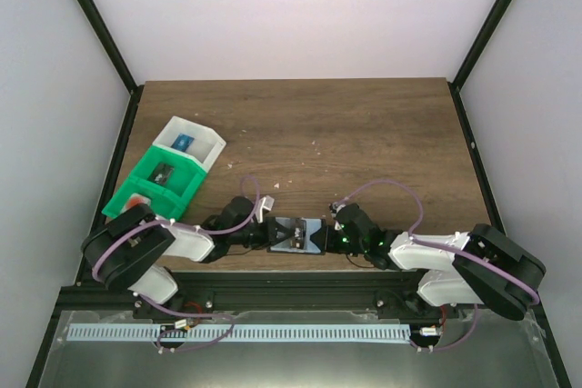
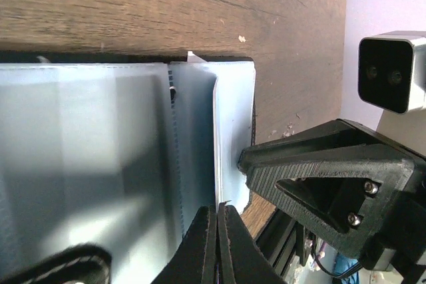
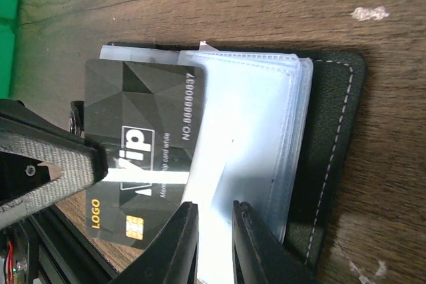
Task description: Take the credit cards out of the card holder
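Black card point(image 3: 143, 144) overlies open, seemingly plastic-sleeved card holder point(image 3: 266, 144).

I find one table point(image 1: 364, 134) of dark wood grain carrying everything. On its left side a green bin point(image 1: 145, 190) and a white bin point(image 1: 195, 141) stand touching, the white one farther away. At the near edge, about the middle, a black card holder point(image 1: 296, 234) lies open and flat, its pale sleeves up. Pale crumbs point(image 1: 273, 184) are scattered on the bare wood between the bins and the holder.
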You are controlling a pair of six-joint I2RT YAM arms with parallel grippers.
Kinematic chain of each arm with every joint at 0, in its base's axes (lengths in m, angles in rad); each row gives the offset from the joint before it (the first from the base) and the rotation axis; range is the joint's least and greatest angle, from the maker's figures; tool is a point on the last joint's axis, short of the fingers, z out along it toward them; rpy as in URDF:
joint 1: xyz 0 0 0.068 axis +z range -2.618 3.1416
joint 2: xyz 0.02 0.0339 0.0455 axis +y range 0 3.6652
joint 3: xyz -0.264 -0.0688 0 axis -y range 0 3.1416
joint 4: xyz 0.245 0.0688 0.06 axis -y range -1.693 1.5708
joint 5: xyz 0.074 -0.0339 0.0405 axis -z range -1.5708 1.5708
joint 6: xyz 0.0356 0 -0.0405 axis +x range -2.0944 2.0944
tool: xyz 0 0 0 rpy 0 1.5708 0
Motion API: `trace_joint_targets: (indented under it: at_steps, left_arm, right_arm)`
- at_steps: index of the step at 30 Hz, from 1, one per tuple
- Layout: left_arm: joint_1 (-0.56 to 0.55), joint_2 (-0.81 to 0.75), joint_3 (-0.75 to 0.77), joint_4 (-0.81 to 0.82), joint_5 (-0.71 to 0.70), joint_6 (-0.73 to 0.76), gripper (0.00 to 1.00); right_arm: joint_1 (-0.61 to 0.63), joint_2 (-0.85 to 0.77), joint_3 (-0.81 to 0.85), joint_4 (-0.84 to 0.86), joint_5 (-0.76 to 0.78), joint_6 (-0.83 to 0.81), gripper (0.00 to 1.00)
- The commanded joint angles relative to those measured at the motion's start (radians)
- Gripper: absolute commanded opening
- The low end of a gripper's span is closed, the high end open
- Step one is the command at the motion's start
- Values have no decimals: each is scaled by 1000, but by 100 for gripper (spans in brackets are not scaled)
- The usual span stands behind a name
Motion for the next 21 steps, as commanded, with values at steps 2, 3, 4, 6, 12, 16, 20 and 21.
trace_joint_targets:
  at_steps: [2, 3, 4, 6, 12, 16, 20, 21]
  left_arm:
    - [23, -81, -36, -70, -11, 35, 0]
    - [24, -98, -36, -95, -14, 41, 0]
    - [28, -117, -38, -117, -16, 46, 0]
    - [32, -163, -36, -165, -17, 58, 0]
    - [34, -333, 7, -419, -79, 126, 0]
    - [34, -438, 8, -452, -46, 147, 0]
    - [35, -490, 28, -438, 88, 213, 0]
    - [35, -498, 38, -442, 126, 232, 0]
  right_arm:
    - [7, -16, -10, -20, 7, 2, 17]
    - [7, -21, -7, -26, 6, -2, 17]
    - [7, -28, -1, -35, 2, -7, 17]
    - [8, -54, 14, -55, -13, -29, 17]
    - [8, -212, 71, -159, -23, -125, 18]
    - [8, -293, 108, -213, -87, -199, 22]
    - [7, -377, 163, -303, -173, -292, 30]
    - [7, -398, 178, -332, -196, -315, 33]
